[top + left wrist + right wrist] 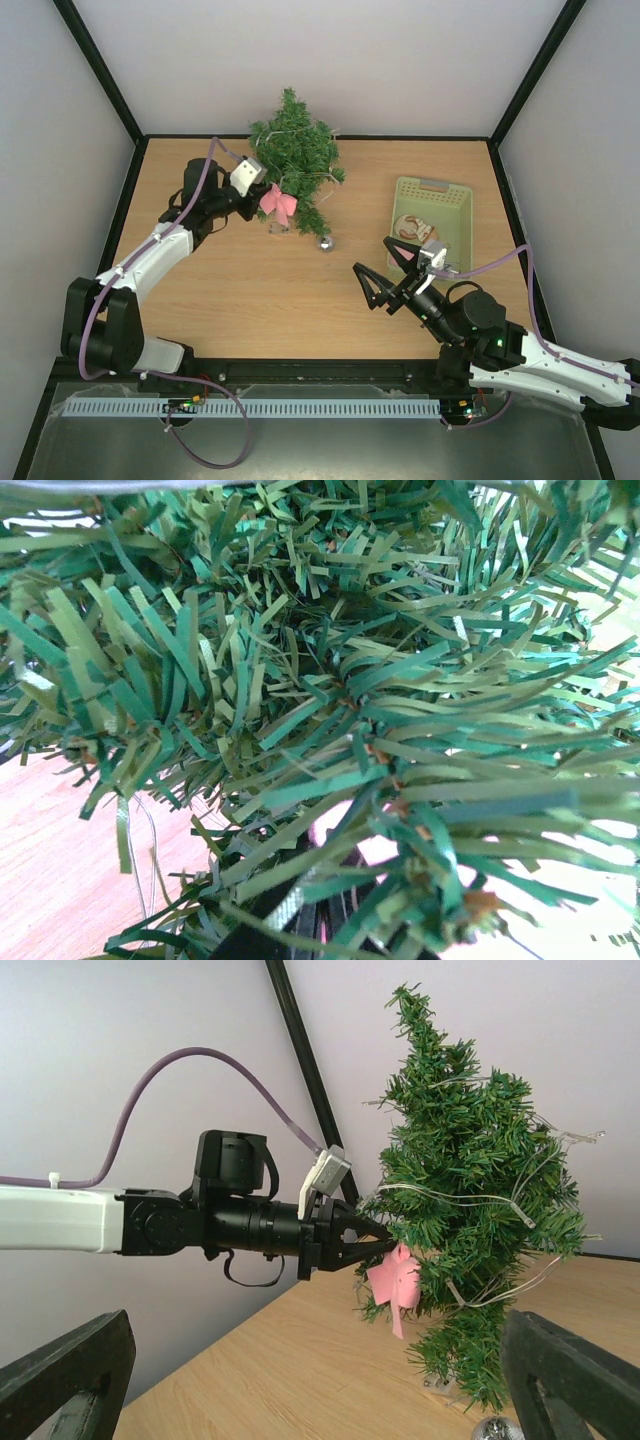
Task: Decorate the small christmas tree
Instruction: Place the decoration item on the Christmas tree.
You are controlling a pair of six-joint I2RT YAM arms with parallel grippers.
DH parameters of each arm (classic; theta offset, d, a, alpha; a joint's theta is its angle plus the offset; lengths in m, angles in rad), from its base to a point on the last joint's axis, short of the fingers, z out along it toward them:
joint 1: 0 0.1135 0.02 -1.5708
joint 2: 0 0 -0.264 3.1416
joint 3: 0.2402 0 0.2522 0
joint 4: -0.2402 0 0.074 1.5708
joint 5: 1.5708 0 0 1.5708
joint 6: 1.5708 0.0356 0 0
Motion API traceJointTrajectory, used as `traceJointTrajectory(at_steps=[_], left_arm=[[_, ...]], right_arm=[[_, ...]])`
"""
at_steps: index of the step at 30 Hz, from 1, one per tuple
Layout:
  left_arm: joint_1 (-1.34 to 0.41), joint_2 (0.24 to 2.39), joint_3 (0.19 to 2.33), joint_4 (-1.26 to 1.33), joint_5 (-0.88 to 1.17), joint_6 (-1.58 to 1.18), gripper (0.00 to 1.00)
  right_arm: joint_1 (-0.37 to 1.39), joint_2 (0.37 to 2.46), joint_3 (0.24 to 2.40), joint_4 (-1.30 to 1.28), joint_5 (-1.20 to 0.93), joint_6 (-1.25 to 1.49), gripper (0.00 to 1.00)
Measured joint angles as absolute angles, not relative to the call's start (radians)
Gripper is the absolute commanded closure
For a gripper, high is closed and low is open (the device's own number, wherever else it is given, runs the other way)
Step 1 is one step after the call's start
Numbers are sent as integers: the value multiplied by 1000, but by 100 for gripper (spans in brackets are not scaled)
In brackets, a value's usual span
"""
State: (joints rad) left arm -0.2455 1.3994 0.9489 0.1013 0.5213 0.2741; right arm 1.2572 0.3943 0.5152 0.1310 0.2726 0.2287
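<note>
Pink bow point(395, 1278) is being pinched by the fully closed left gripper point(383, 1246), right against the small christmas tree point(470, 1190) at its fingertips. Right gripper point(375, 255) is being held wide, with the tree well ahead of it.

Pale green basket point(455, 192) on the wooden table point(260, 290); a silver ball point(325, 243) lies well left of it

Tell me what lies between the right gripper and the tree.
A small silver ball, lying near the tree's foot, roughly in line with the open right gripper. The overhead view shows it best.
</note>
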Motion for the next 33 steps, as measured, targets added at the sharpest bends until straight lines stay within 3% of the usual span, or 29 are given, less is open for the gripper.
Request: traceJointTrajectory(at_steps=[33], left_arm=[[-245,1463,968,165,471,277,95]], right_arm=[[1257,394,515,131,289,224,2]])
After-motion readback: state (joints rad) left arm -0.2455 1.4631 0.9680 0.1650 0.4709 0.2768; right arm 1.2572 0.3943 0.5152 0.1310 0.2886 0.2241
